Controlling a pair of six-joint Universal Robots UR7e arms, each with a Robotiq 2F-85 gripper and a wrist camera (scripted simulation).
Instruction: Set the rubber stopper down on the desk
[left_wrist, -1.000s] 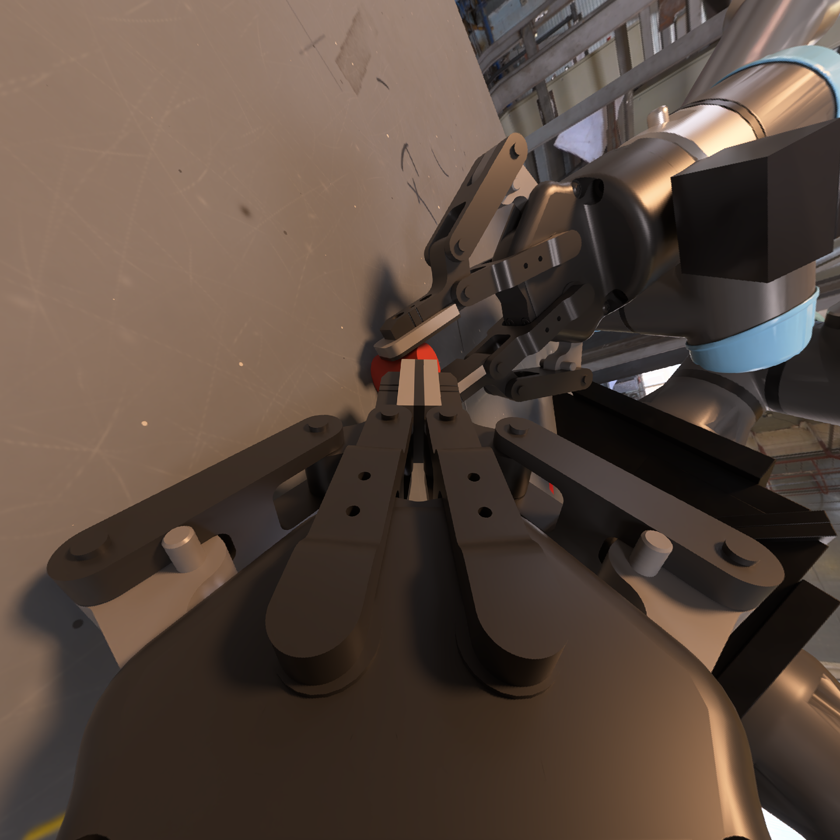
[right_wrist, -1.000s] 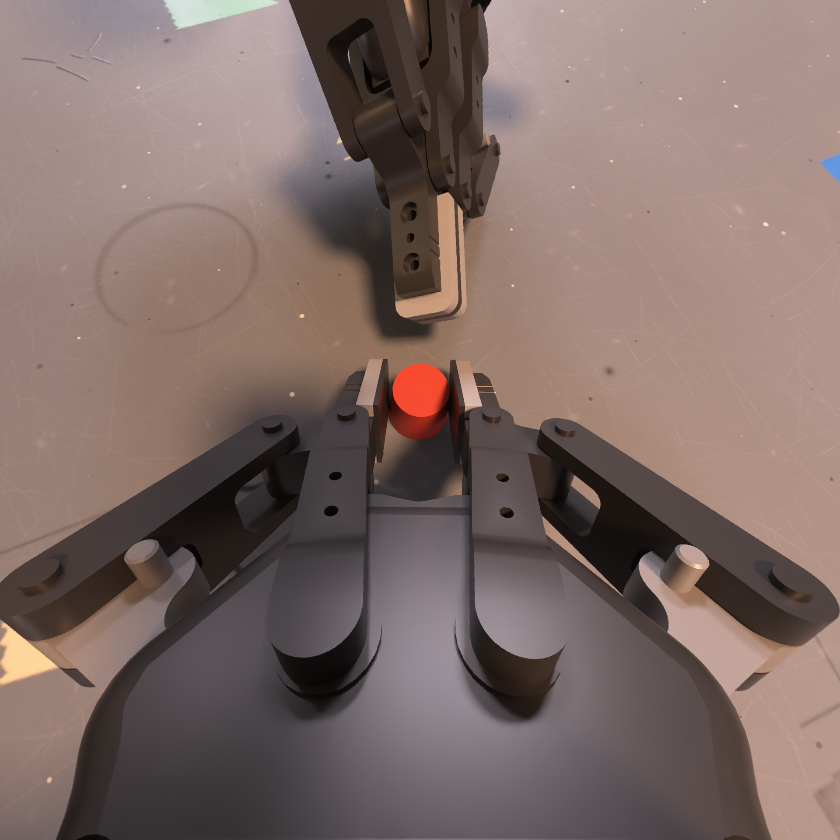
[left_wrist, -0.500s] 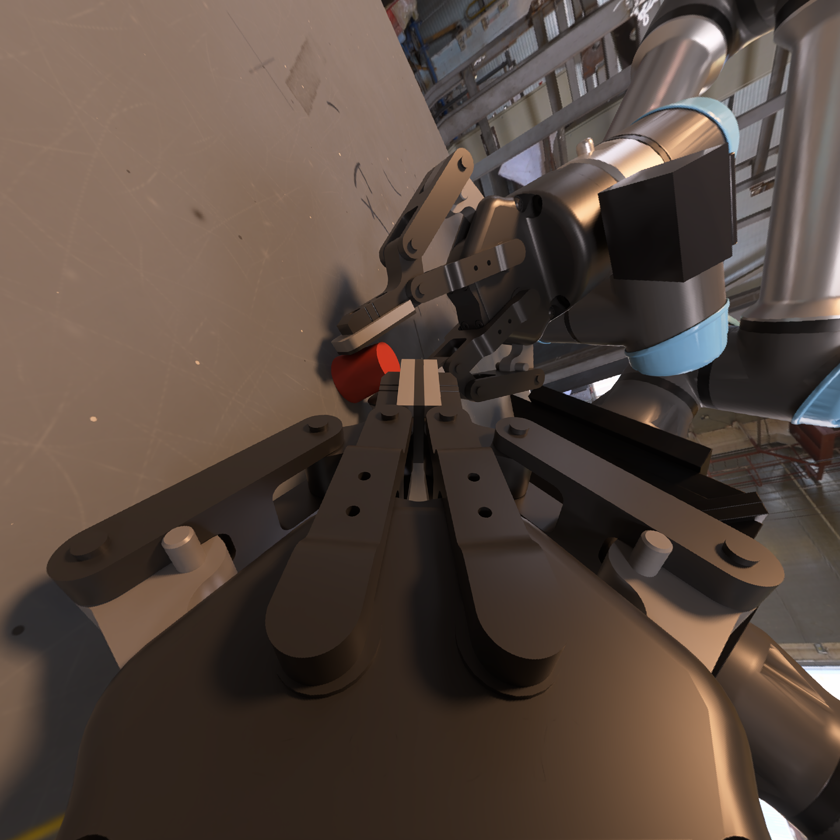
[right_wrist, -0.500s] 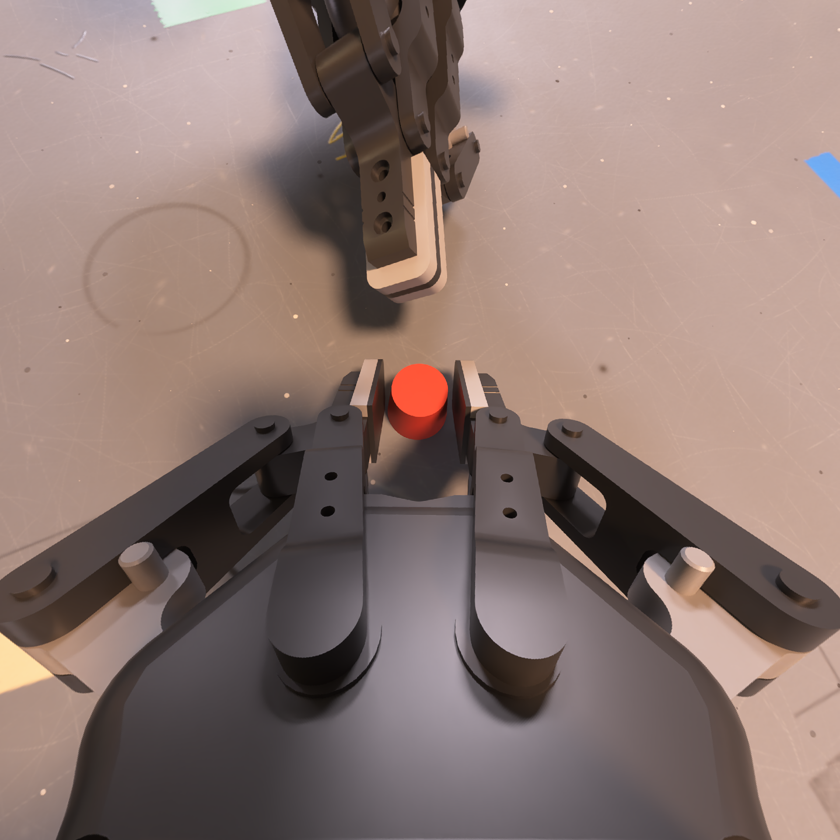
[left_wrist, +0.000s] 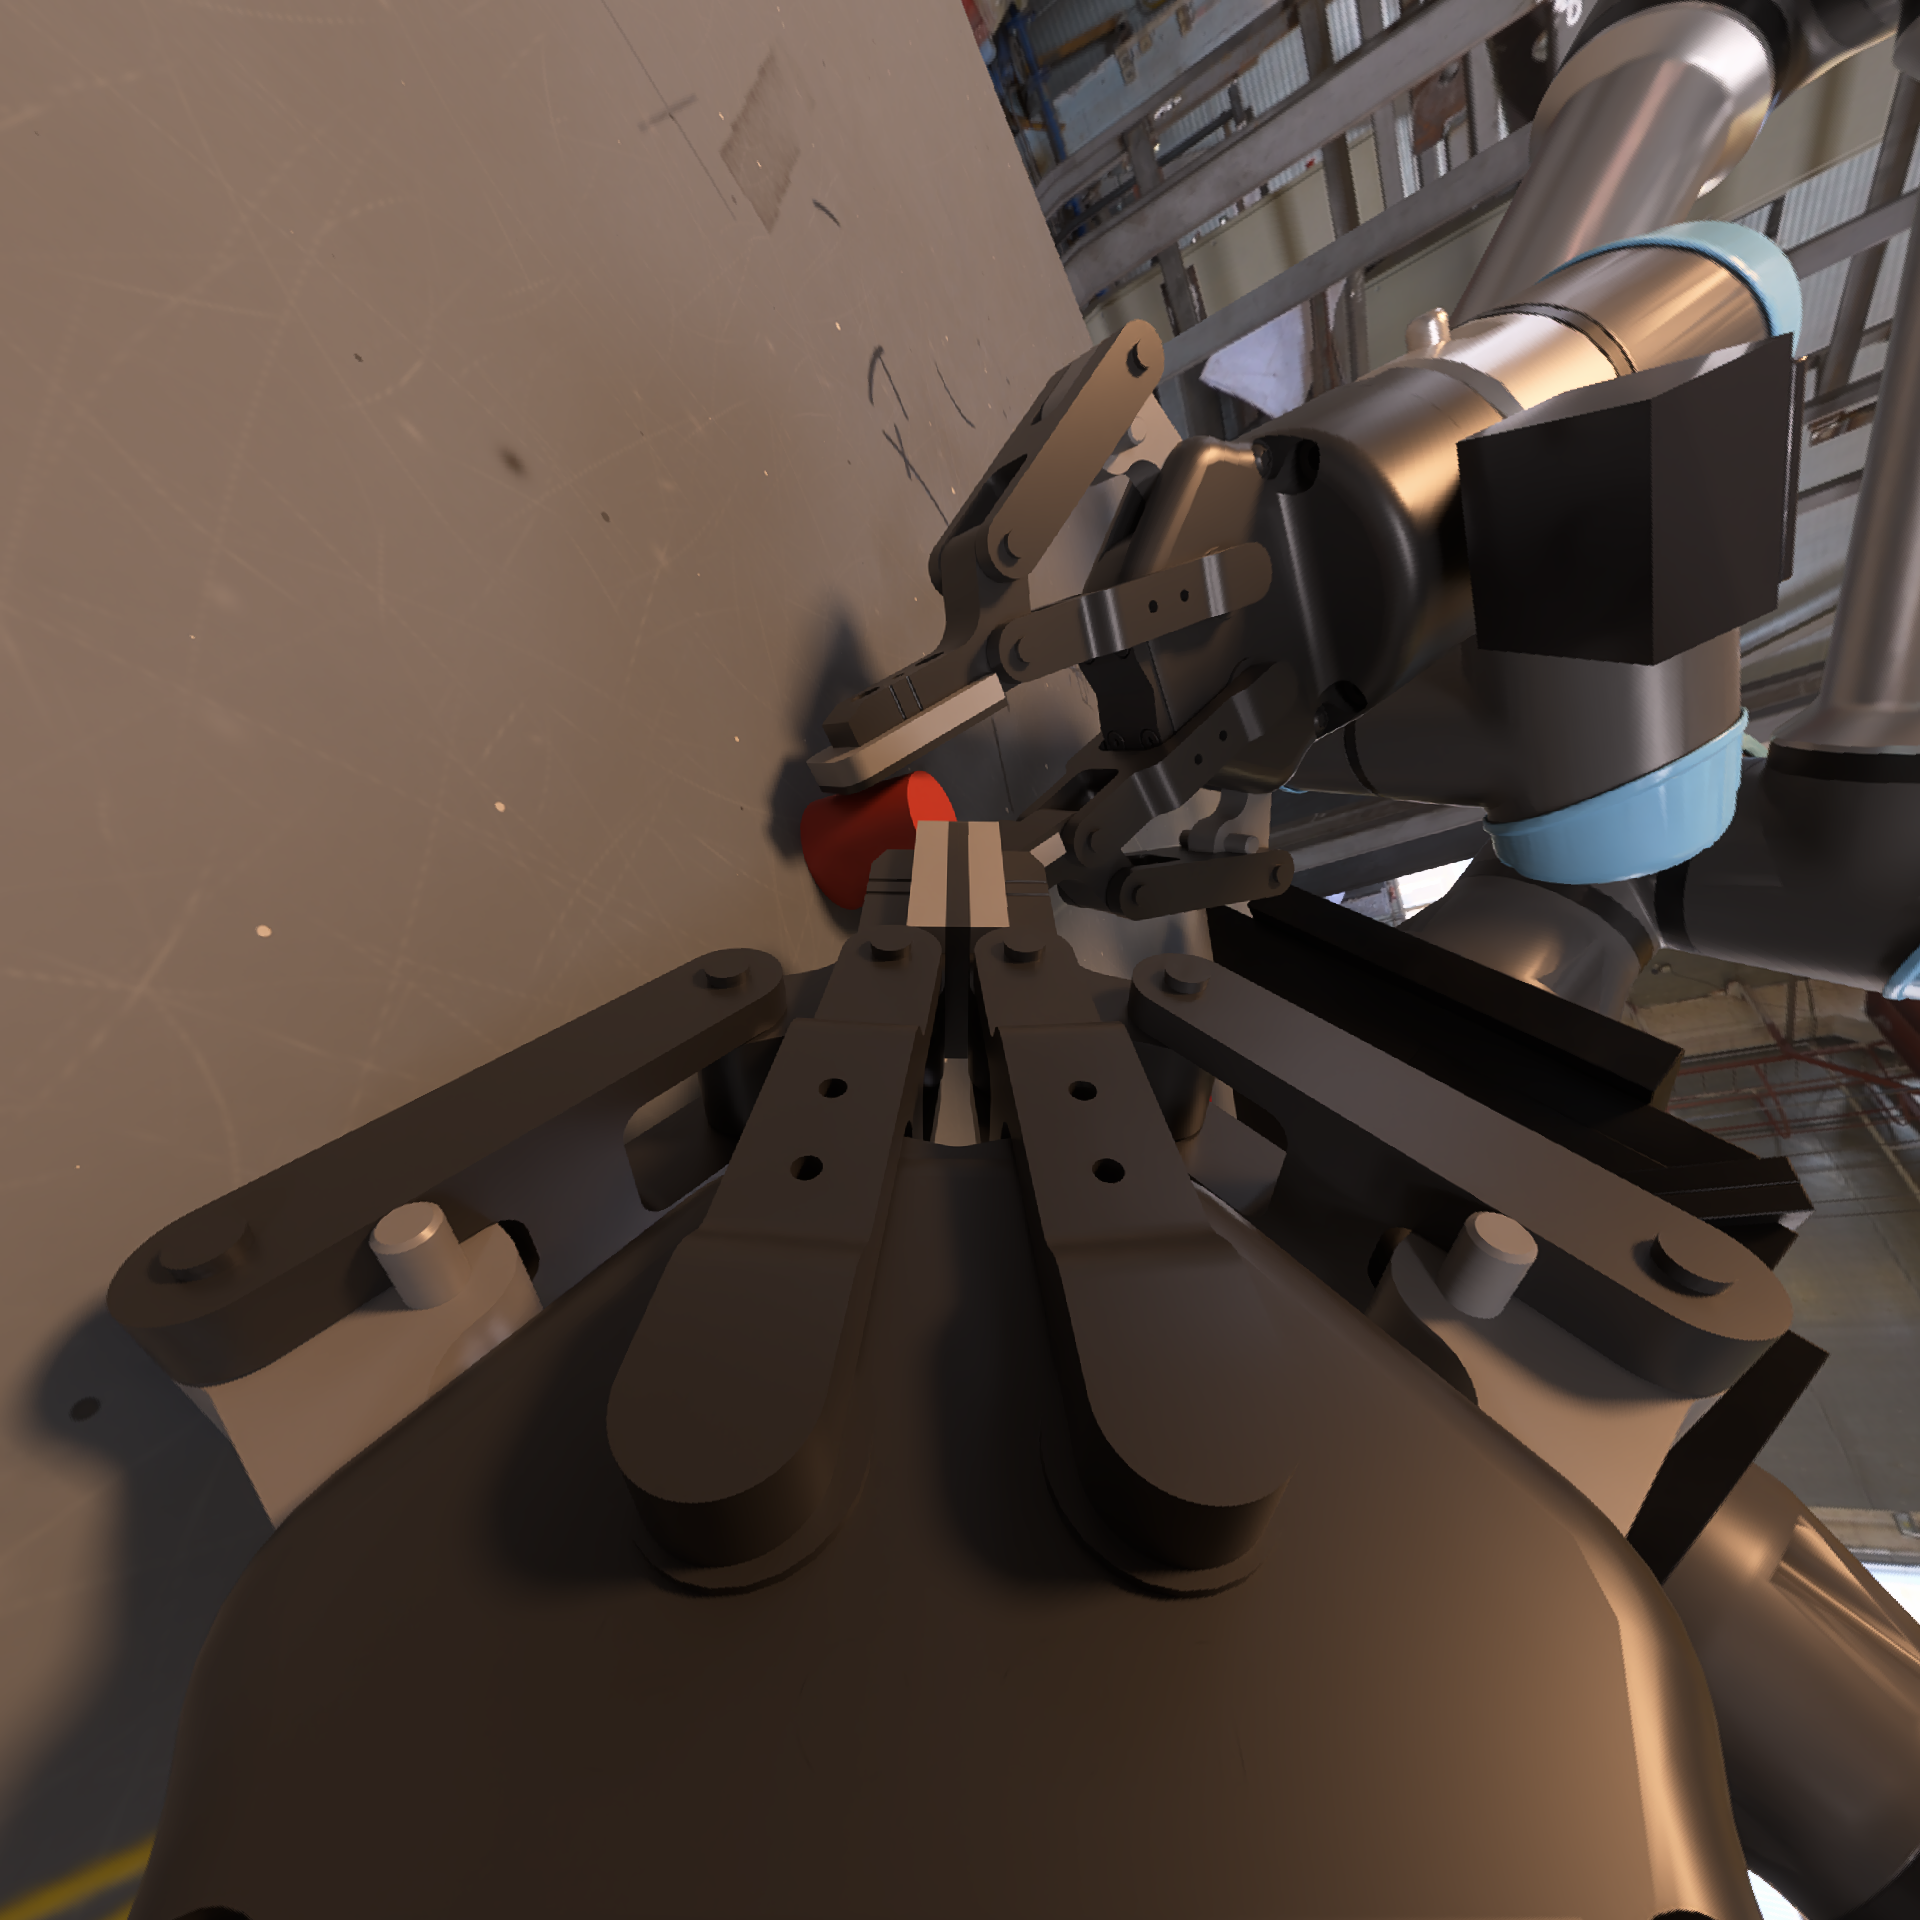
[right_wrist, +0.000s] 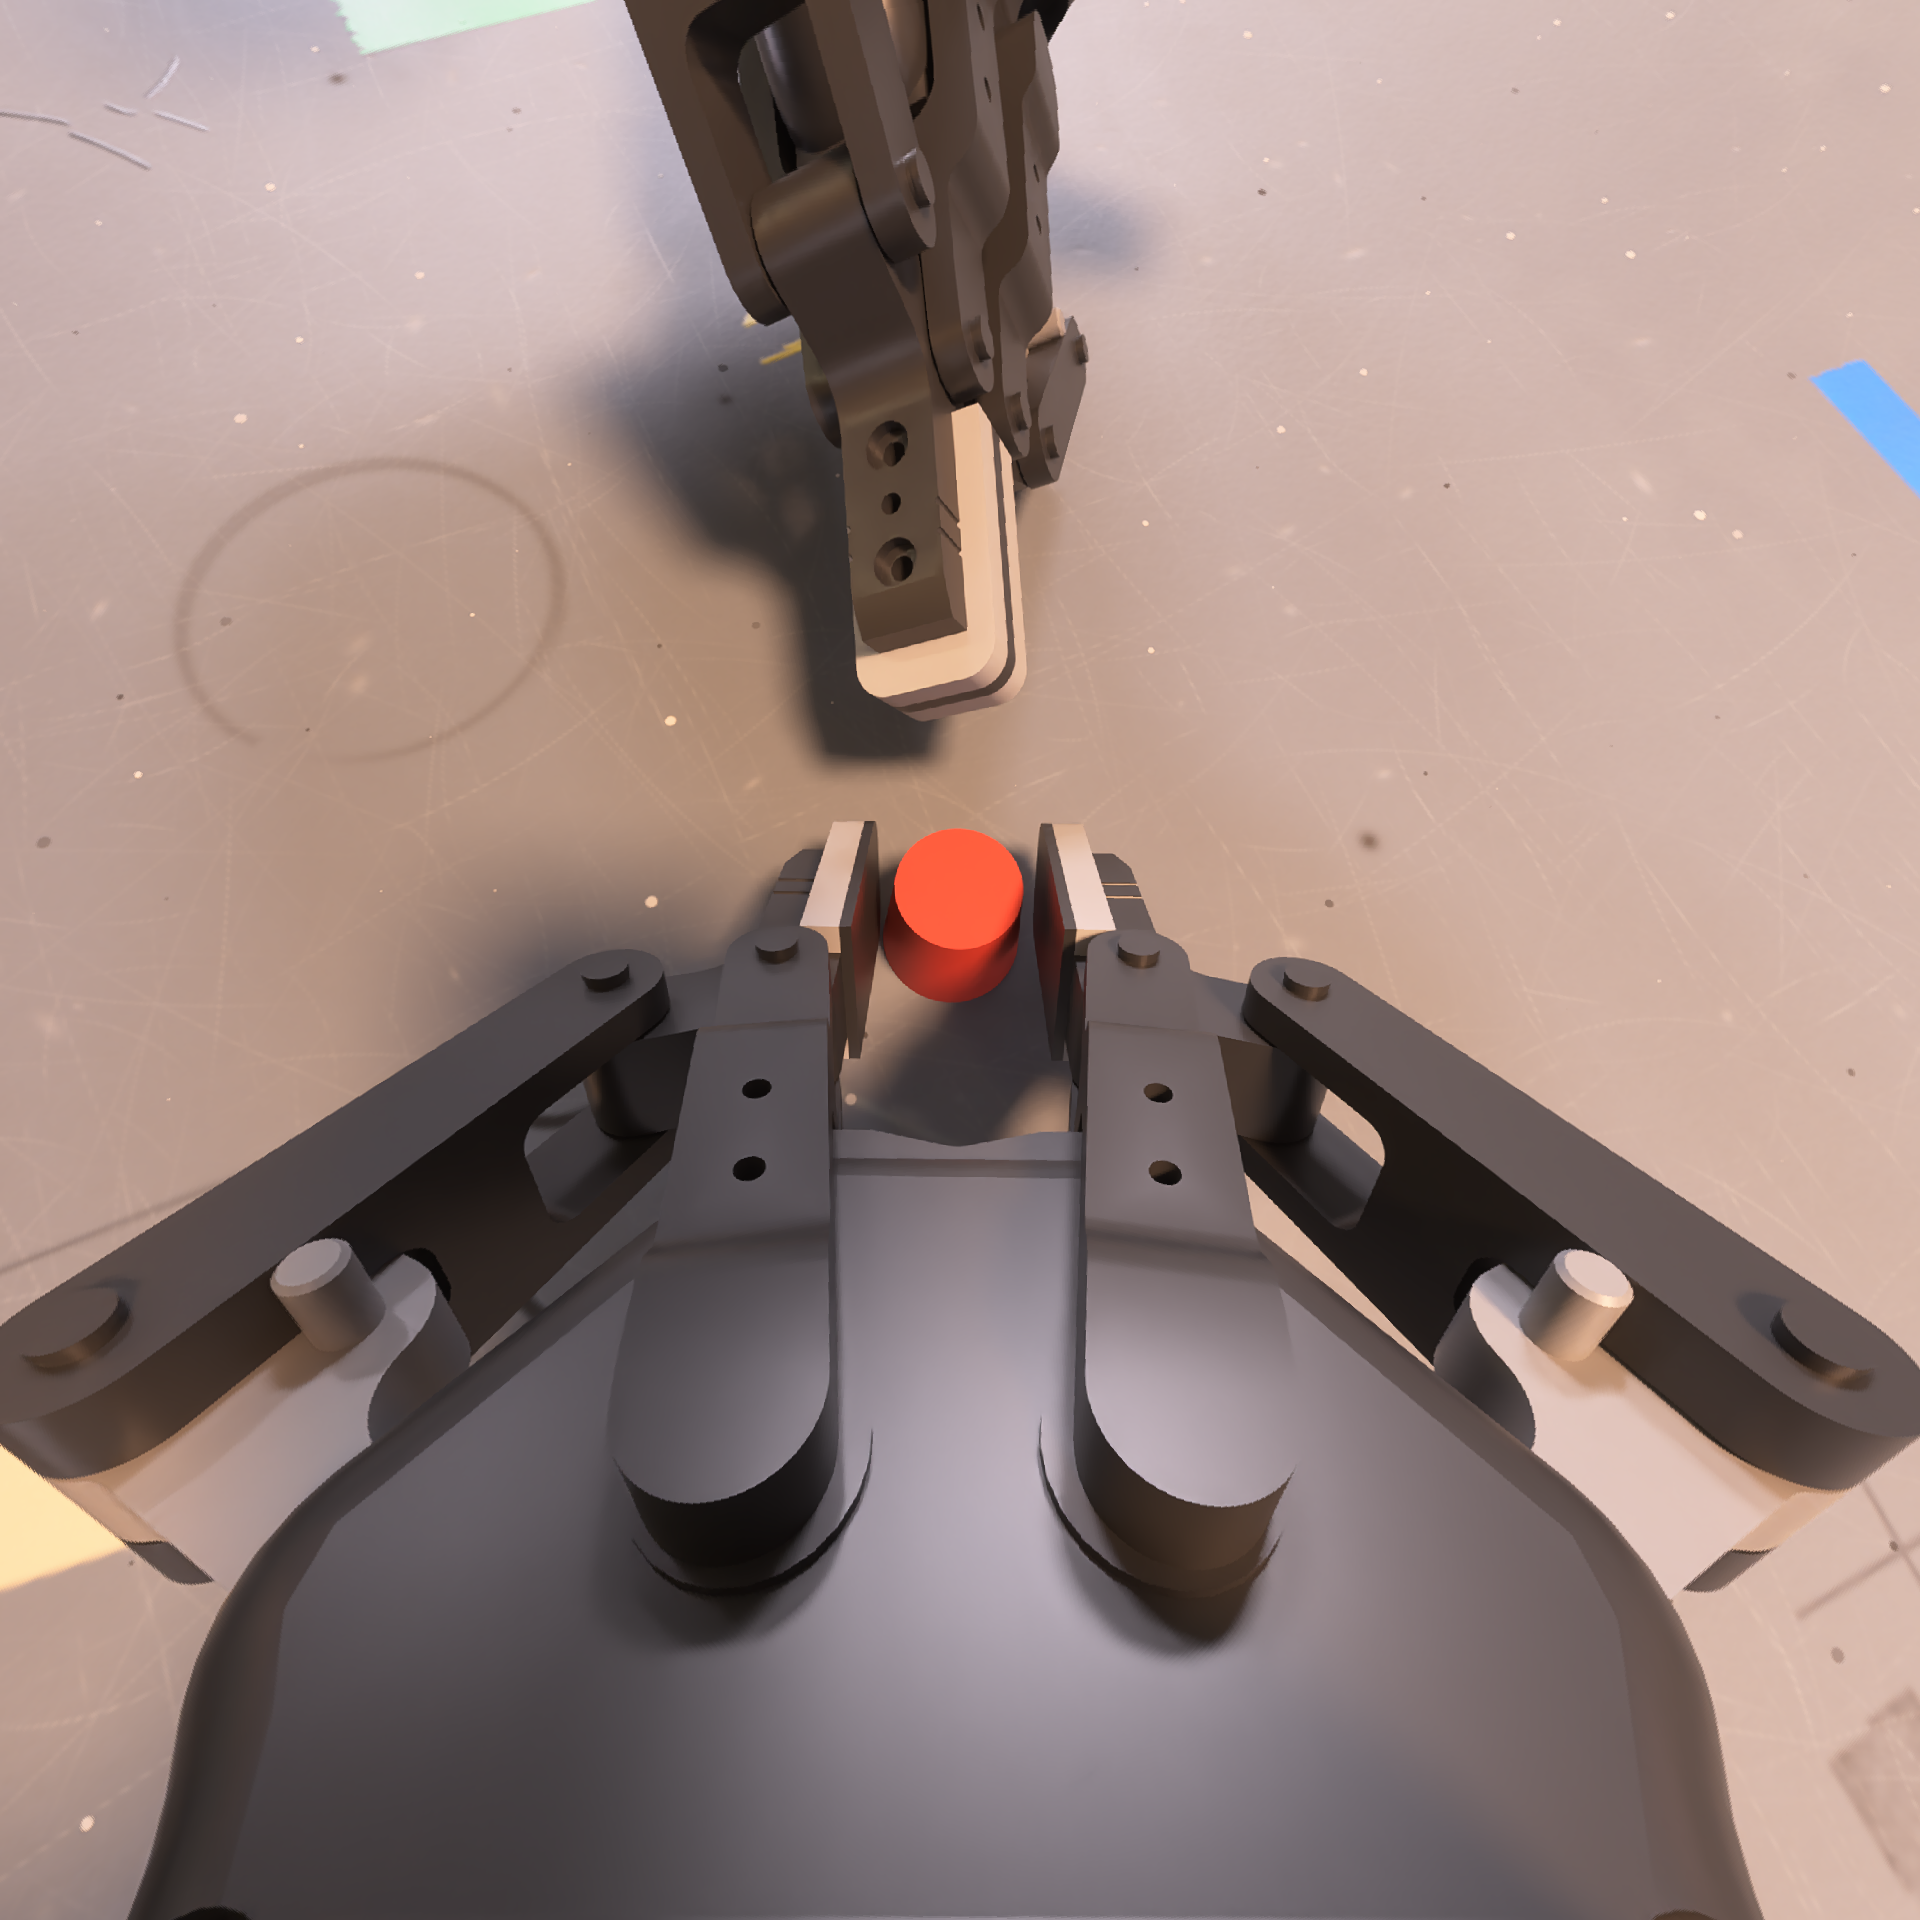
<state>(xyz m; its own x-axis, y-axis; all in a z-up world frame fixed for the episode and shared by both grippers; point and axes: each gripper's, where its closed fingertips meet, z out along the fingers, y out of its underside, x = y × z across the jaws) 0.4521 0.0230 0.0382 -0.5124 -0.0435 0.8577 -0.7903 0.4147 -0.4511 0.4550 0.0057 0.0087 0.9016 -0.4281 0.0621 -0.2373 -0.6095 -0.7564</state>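
The red rubber stopper (right_wrist: 956, 914) stands upright on the grey desk (right_wrist: 1455, 727), wide end down. My right gripper (right_wrist: 956, 883) straddles it, open a little, with a thin gap between each pad and the stopper. My left gripper (left_wrist: 956, 873) is shut and empty, its tips just beyond the stopper; it also shows in the right wrist view (right_wrist: 935, 665), hovering over the desk. In the left wrist view the stopper (left_wrist: 862, 842) sits under the right gripper's upper finger (left_wrist: 914, 727).
A faint ring mark (right_wrist: 364, 613) lies on the desk to the left. Blue tape (right_wrist: 1870, 416) is at the right edge and a green patch (right_wrist: 457, 16) at the top. The right arm (left_wrist: 1558, 520) fills the space beside the desk edge.
The right gripper's pads, which pressed on the stopper a second ago, have spread apart and let it go. The stopper stays standing on the desk. The left gripper shifted slightly.
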